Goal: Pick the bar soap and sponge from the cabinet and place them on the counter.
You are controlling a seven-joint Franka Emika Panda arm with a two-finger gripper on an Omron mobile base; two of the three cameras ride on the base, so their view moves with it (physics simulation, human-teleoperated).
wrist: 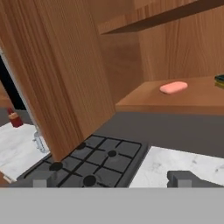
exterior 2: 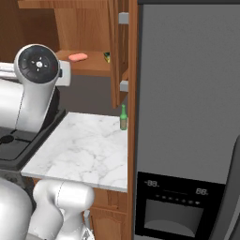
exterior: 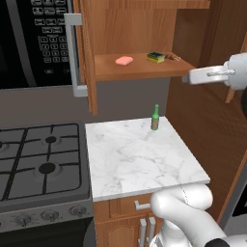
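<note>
Soap is the first thing to find: the salmon-pink bar soap (exterior: 124,60) lies flat on the wooden shelf (exterior: 140,67) of the open cabinet (exterior: 128,24), toward the shelf's 9 o'clock side in the left base view. The sponge (exterior: 156,57), yellow with a dark green top, sits well apart from it at the soap's 3 o'clock, and a small brown item (exterior: 172,57) lies just beside the sponge, further to 3 o'clock. Both cabinet doors stand open, the left door (exterior: 86,53) showing its long grey handle (exterior: 73,53).

Below, the marble desk (exterior: 140,159) carries a green bottle (exterior: 155,117), upright near its far edge at 12 o'clock. A black gas stove (exterior: 41,159) adjoins the desk at 9 o'clock.

In the hand view, the tool (wrist: 111,179) stands wide with nothing between its tips, looking toward the shelf, where the soap appears at 2 o'clock.
</note>
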